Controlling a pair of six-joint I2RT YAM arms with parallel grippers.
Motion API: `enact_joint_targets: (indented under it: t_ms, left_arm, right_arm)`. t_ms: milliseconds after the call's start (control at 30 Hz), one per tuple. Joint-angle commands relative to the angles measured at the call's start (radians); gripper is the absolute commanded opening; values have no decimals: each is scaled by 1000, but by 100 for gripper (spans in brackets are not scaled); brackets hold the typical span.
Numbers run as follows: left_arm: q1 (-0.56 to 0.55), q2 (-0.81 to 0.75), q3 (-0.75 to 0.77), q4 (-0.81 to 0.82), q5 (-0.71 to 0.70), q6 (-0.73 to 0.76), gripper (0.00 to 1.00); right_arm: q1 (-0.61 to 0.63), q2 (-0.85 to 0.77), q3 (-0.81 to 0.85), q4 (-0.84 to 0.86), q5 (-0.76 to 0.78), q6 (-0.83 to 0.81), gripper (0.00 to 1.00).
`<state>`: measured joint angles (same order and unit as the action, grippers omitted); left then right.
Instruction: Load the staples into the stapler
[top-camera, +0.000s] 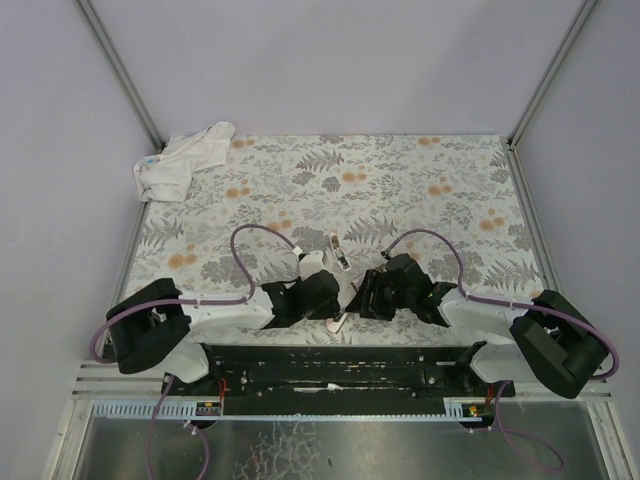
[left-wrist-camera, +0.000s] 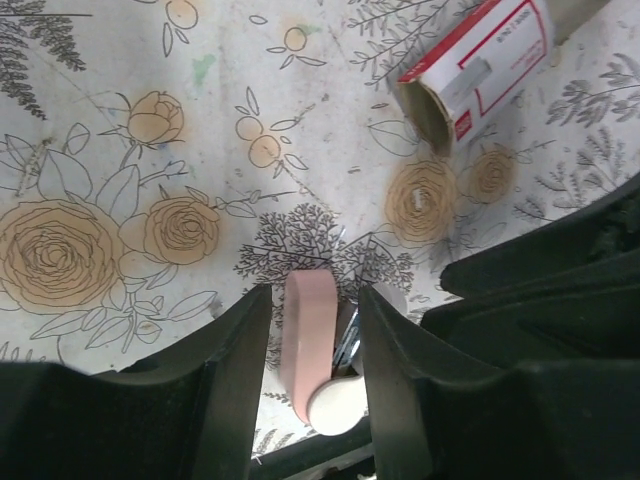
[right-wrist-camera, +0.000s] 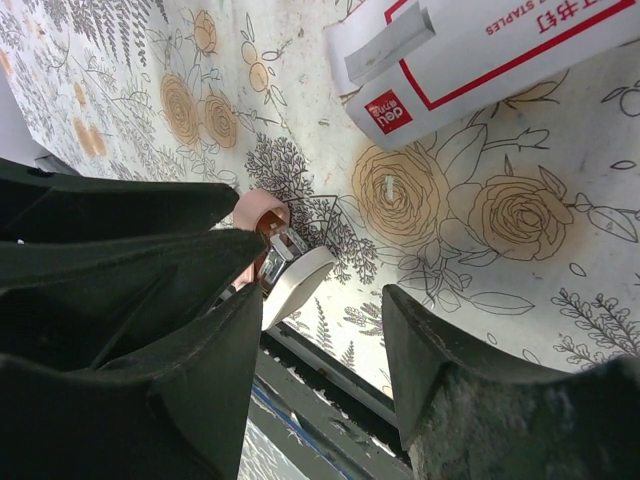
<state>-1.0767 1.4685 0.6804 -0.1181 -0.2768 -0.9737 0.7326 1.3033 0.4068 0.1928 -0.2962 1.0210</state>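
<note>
Right at the near edge of the floral-patterned worktop (top-camera: 450, 200), both arms are huddled nose to nose over a small pink and cream plastic stapler (left-wrist-camera: 305, 335). The left tool (left-wrist-camera: 312, 300) straddles it, one black finger on either side with slim gaps showing, so it's released rather than clamped as far as I can see. The right tool (right-wrist-camera: 325, 300) is released too and about half open, with the stapler's cream end just beside one finger. A bit further out, the flat red and white cardboard box of staples (left-wrist-camera: 480, 60) lies on the worktop, apart from both tools. Way back in the far left corner sits a crumpled white cloth (top-camera: 185, 160).
</note>
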Motion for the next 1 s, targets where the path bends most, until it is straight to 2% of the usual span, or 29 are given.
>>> enact_joint_targets:
  t_ms: [0,233,500,700,967]
  left_arm:
    - [5,30,32,-56,-58,3,38]
    - [5,74,39,-46,-51,-2,33]
    - [4,82,37,-45,-28,-11,22]
    - [4,41,-6,2,-23,-31,10]
    - [3,-60,-92,112,-62,-18,0]
  right_arm:
    - [11,-18,-7,20,22,-1,57]
    - [11,-28,-17,21,25,-2,57]
    - [13,-40,-24,24,29,2,57]
    - [23,-20,-20,78,18,37,62]
    - [60,61,-2,171,-12,73,65]
